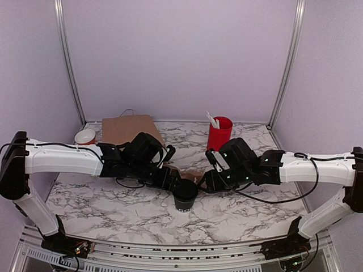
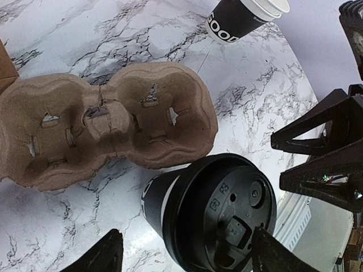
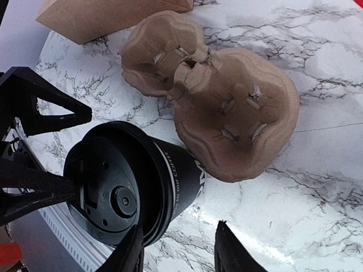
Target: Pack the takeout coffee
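The takeout coffee (image 1: 185, 195) is a small black cup with a round black lid, standing at the front middle of the table. It fills the lower part of the left wrist view (image 2: 215, 215), where my left gripper (image 2: 187, 238) is open and straddles its top. The right fingertip (image 2: 266, 249) overlaps the lid's edge, and the left one stands clear of the cup. My right gripper (image 3: 179, 226) is closing beside the cup (image 3: 130, 181), with only marble between its fingers. A brown pulp cup carrier (image 2: 108, 124) lies just behind the cup, empty.
A brown paper bag (image 1: 129, 129) lies at the back left. Right of it a stack of black cups (image 2: 238, 17) with white rims lies on its side. A red cup (image 1: 219, 133) with white utensils stands at the back right. Both grippers (image 1: 177, 181) (image 1: 201, 182) crowd the coffee.
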Tool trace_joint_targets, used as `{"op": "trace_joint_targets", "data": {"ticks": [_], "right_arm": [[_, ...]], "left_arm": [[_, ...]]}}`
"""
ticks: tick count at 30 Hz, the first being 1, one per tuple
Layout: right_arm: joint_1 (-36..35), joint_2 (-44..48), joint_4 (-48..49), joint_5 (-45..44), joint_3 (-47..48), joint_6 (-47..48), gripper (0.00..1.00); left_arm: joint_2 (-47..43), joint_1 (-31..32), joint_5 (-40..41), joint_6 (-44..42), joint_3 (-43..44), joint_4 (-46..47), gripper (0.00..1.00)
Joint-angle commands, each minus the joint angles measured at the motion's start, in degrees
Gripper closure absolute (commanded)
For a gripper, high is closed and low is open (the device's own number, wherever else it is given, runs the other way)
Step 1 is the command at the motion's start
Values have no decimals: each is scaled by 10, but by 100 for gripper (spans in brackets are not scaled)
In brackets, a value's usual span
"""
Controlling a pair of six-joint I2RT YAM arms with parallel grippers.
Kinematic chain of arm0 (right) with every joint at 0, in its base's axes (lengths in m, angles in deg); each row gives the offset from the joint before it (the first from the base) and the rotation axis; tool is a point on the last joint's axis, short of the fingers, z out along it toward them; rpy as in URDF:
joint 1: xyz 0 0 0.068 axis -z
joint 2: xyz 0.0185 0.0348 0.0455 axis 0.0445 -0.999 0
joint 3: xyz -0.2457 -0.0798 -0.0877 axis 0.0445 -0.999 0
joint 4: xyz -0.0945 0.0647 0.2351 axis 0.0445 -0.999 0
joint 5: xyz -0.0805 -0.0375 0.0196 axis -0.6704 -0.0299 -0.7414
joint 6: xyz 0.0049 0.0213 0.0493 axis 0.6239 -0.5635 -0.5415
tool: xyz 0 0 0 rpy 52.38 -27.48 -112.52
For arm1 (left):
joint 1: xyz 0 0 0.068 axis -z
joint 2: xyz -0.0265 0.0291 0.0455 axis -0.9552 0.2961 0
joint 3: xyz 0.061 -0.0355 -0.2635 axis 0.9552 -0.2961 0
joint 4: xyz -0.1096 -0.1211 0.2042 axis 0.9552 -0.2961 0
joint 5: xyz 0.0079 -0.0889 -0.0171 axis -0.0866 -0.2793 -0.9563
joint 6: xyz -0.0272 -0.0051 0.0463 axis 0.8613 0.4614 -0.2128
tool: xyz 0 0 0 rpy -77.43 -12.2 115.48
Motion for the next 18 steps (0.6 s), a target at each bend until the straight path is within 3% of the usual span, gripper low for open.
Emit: {"op": "trace_joint_targets", "data": {"ticks": [1, 9, 18], "right_arm": [[4, -18, 38, 36, 5, -4, 60], [2, -36, 35, 46, 10, -11, 68], [-26, -59, 0, 25, 49, 4, 70]], "left_arm": [[5, 3, 7, -10, 10, -20, 24], [5, 4, 16, -18, 11, -34, 33], [6, 3, 21, -24, 9, -43, 45]]}}
